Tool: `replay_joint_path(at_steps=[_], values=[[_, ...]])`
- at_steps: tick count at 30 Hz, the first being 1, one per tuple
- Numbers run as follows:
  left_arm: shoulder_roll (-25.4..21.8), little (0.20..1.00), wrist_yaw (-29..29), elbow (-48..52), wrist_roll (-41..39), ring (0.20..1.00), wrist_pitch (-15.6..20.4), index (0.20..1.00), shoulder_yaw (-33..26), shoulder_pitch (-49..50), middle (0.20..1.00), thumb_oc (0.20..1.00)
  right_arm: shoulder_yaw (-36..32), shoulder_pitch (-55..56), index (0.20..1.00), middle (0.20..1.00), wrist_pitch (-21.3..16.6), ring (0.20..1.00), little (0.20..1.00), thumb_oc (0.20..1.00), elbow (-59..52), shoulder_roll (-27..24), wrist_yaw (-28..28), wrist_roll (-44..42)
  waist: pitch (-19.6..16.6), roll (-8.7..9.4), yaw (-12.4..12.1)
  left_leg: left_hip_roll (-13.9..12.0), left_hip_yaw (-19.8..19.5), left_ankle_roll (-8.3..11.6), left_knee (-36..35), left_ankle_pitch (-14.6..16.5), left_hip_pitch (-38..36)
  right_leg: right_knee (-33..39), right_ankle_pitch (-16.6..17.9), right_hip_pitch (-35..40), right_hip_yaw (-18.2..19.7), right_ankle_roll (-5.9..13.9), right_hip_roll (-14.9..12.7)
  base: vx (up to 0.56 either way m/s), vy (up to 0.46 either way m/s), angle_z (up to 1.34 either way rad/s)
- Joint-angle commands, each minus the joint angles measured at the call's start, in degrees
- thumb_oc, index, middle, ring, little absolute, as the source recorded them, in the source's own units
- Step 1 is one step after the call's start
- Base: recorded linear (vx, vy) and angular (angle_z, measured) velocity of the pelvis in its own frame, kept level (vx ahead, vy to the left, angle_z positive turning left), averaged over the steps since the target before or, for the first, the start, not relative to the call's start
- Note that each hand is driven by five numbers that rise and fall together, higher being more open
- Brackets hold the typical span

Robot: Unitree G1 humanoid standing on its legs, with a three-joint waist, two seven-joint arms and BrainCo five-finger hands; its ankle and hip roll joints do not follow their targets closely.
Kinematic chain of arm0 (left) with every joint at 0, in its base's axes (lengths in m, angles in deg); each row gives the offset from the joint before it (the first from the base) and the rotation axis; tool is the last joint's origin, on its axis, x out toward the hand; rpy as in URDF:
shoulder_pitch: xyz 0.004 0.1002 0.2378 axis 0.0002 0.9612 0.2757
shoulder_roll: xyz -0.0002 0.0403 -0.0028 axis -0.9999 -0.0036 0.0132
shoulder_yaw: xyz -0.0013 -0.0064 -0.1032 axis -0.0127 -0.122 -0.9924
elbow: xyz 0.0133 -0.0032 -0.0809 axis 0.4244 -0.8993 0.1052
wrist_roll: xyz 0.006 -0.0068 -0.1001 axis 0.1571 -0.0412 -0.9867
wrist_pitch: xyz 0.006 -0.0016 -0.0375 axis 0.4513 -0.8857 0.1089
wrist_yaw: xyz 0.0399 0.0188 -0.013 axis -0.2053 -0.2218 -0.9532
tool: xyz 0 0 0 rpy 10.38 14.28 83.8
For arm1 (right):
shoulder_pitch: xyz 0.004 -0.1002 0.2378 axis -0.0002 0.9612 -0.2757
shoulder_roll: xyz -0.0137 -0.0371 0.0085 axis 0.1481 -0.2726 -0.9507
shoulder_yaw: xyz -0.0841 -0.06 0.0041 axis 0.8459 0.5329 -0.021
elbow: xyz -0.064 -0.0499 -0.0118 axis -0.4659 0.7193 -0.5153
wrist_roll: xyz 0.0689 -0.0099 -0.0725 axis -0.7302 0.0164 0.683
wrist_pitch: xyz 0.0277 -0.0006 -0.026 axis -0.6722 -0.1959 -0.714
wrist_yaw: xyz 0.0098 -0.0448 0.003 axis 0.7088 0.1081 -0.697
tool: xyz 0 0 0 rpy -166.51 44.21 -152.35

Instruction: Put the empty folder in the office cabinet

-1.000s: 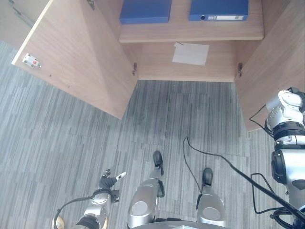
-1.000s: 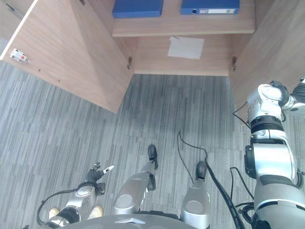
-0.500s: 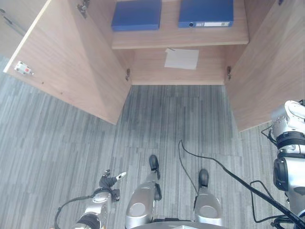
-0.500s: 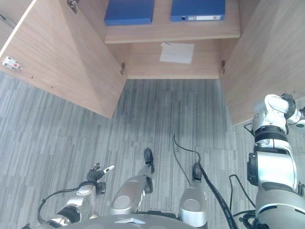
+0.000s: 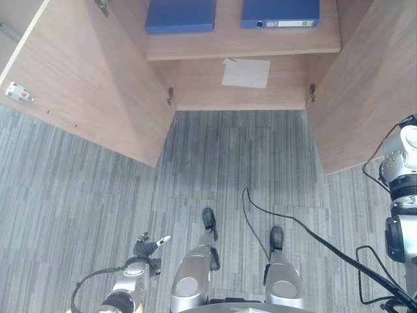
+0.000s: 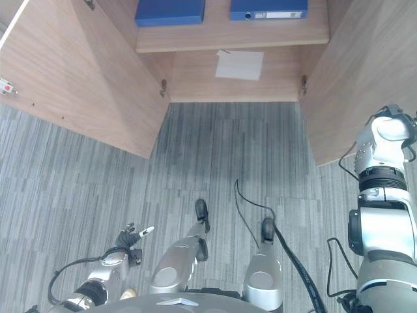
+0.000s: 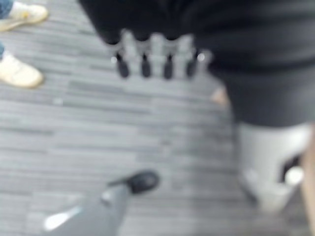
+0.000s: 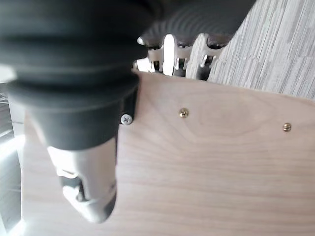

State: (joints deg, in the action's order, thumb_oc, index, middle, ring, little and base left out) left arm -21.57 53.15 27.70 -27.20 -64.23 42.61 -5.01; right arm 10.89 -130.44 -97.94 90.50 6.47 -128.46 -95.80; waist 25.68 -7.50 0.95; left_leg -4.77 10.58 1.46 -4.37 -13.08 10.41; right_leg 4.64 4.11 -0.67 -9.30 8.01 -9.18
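Two blue folders lie on the open cabinet's upper shelf, a flat one (image 5: 180, 14) at the left and one with a white spine label (image 5: 280, 13) at the right. My right hand (image 8: 169, 49) is open at the edge of the right cabinet door (image 5: 371, 85), with fingers spread and not gripping it. My left hand (image 5: 144, 248) hangs low at my left side over the carpet, its fingers (image 7: 155, 59) straight, and it holds nothing.
The left cabinet door (image 5: 91, 85) stands wide open. A white sheet of paper (image 5: 246, 72) lies on the lower shelf. Grey striped carpet (image 5: 228, 156) runs up to the cabinet. A person's light shoes (image 7: 17, 73) stand near my left side.
The whole picture has shifted, so the camera moved. My right arm has drawn farther out to the right beside the door. The left hand has stayed put.
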Motion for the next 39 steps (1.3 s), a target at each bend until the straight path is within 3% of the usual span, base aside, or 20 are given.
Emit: replay_joint_path(at_steps=[1, 3, 7, 8, 14, 19, 23, 24, 27, 29, 39], values=[[-1.9, 1.000, -0.2, -2.5, -1.4, 1.000, -0.6, 1.000, 0.1, -1.5, 1.000, 1.000, 5.8, -7.3, 1.000, 1.000, 0.8, 1.000, 1.000, 1.000, -0.5, -3.0, 13.6, -1.9, -0.5, 2.49, -1.9, -1.2, 0.5, 3.56, 0.6, 11.4, -6.9, -5.3, -3.2, -6.6, -0.8, -3.41, 0.2, 0.01, 0.012, -0.10], [-2.3, 1.000, 0.5, -3.2, -1.4, 1.000, -1.3, 1.000, -0.4, -1.8, 1.000, 1.000, 7.5, -8.8, 1.000, 1.000, 1.4, 1.000, 1.000, 1.000, -0.2, -2.7, 19.5, -3.0, -0.3, 2.53, -2.3, -1.2, 0.2, 3.70, 0.4, 11.2, -6.8, -5.6, -3.4, -6.6, -1.3, -3.45, 0.2, 0.00, 0.017, -0.12], [-2.4, 1.000, 0.9, -4.0, -1.4, 1.000, -1.2, 1.000, -1.2, -1.5, 1.000, 1.000, 8.6, -8.9, 1.000, 1.000, 1.0, 1.000, 1.000, 1.000, -0.5, -2.1, 21.5, -5.1, -0.3, 2.73, -2.6, -1.3, 0.1, 3.68, 0.5, 11.1, -6.7, -5.8, -3.3, -6.6, -1.7, -3.38, 0.1, 0.00, 0.000, 0.00], [-2.5, 1.000, 1.5, -4.5, -1.2, 1.000, -0.9, 1.000, -1.6, -1.2, 1.000, 1.000, 8.7, -8.7, 1.000, 1.000, 1.8, 1.000, 1.000, 1.000, -0.7, -1.6, 24.7, -4.5, -0.2, 2.91, -2.9, -1.3, 0.0, 3.62, 0.4, 11.2, -7.1, -5.9, -3.6, -6.2, -2.2, -3.33, 0.0, 0.02, 0.032, -0.01], [-2.8, 1.000, 2.5, -4.7, -0.4, 1.000, -1.0, 1.000, -2.0, -1.1, 1.000, 1.000, 10.6, -8.9, 1.000, 1.000, 4.0, 1.000, 1.000, 1.000, -1.6, 0.0, 28.6, -3.5, -0.6, 3.29, -3.8, -1.1, -0.5, 3.39, 0.4, 11.1, -7.0, -5.5, -3.1, -5.8, -2.7, -3.10, -0.1, 0.00, 0.006, 0.00], [-3.2, 1.000, 3.3, -5.6, 0.0, 1.000, 0.1, 1.000, -2.3, -0.3, 1.000, 1.000, 13.4, -8.2, 1.000, 1.000, 5.2, 1.000, 1.000, 1.000, -3.3, 2.3, 36.1, -2.3, -1.2, 3.88, -4.7, -0.8, -0.8, 3.15, 0.3, 11.3, -7.9, -4.6, -2.7, -4.2, -3.3, -2.83, -0.2, 0.01, 0.039, -0.04], [-3.4, 1.000, 4.0, -5.6, 0.0, 1.000, 0.3, 1.000, -2.5, 0.2, 1.000, 1.000, 15.0, -7.2, 1.000, 1.000, 5.8, 1.000, 1.000, 1.000, -5.0, 3.7, 38.8, -1.0, -1.6, 4.13, -5.1, -0.5, -1.0, 2.99, 0.3, 11.4, -8.2, -4.4, -2.5, -3.7, -3.5, -2.68, -0.3, 0.00, 0.068, -0.03], [-3.3, 1.000, 4.9, -6.0, 0.2, 1.000, 0.5, 1.000, -2.6, 0.7, 1.000, 1.000, 16.8, -5.2, 1.000, 1.000, 7.1, 1.000, 1.000, 1.000, -8.1, 5.8, 41.0, 1.0, -2.3, 4.55, -5.3, -0.4, -0.9, 2.85, 0.3, 11.4, -8.7, -3.9, -2.2, -2.8, -3.9, -2.51, -0.4, 0.01, 0.095, -0.04], [-3.2, 1.000, 5.2, -6.0, 0.2, 1.000, 0.6, 1.000, -2.6, 1.0, 1.000, 1.000, 17.3, -4.3, 1.000, 1.000, 8.0, 1.000, 1.000, 1.000, -9.4, 6.6, 41.4, 1.9, -2.6, 4.70, -5.3, -0.3, -0.9, 2.80, 0.3, 11.5, -9.0, -3.8, -2.1, -2.5, -4.1, -2.44, -0.5, 0.01, 0.078, -0.03], [-2.5, 1.000, 5.2, -5.4, -0.2, 1.000, 0.8, 1.000, -2.8, 2.0, 1.000, 1.000, 20.0, -0.4, 1.000, 1.000, 10.4, 1.000, 1.000, 1.000, -13.9, 10.1, 40.1, 4.0, -3.5, 5.35, -5.5, 0.0, -0.7, 2.34, 0.2, 11.8, -10.1, -3.0, -1.6, -1.2, -4.2, -2.11, -0.7, 0.03, 0.165, -0.02], [-2.1, 1.000, 4.7, -5.7, -2.5, 1.000, 0.6, 1.000, -3.8, 3.0, 1.000, 1.000, 23.7, -0.2, 1.000, 1.000, 11.0, 1.000, 1.000, 1.000, -12.4, 15.3, 40.3, 6.4, -5.0, 6.70, -8.1, 0.9, -1.2, 1.55, -0.2, 12.4, -11.3, -1.6, -0.5, 1.1, -5.8, -1.09, -1.3, 0.00, 0.094, 0.16]])
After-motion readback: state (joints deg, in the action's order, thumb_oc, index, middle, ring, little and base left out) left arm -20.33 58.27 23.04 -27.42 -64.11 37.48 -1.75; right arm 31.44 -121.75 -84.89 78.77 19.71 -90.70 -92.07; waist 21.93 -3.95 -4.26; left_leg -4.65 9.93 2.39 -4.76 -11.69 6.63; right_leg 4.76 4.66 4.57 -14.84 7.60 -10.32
